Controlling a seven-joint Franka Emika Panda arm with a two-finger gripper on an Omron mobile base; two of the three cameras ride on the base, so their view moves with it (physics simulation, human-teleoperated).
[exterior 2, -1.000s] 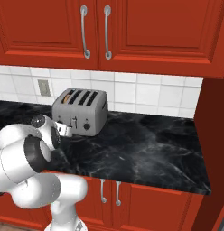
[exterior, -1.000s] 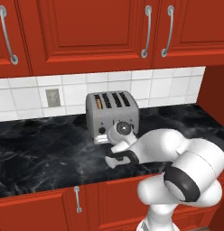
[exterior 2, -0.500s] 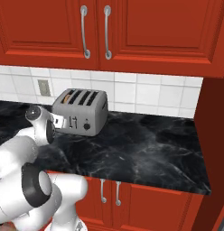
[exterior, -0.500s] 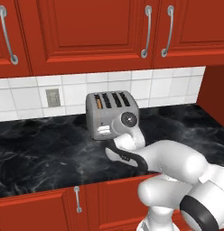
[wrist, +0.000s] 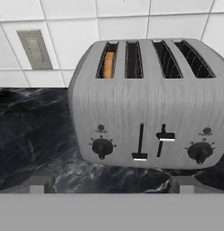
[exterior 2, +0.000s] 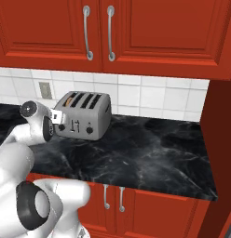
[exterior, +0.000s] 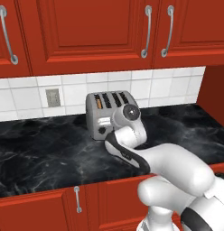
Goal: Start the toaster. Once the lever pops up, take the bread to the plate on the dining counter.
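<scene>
The grey four-slot toaster stands on the black wall counter against the tiles, also seen as the toaster and the toaster. The bread sits upright in its leftmost slot, showing as the bread and the bread. On the toaster's front the left slider is low and the right slider is high. My gripper is open and empty, a short way in front of the toaster, level with the upper part of its front; it is also seen as the gripper. The plate and the dining counter are out of view.
The black marble wall counter runs left and right of the toaster. Behind are white tiles with an outlet. Red upper cabinets hang overhead, and a red side panel closes the counter's right end.
My hand has risen a little and drawn back from the toaster's front, while the elbow has swung down. The toaster and the bread have stayed in place, and the gripper has stayed open.
</scene>
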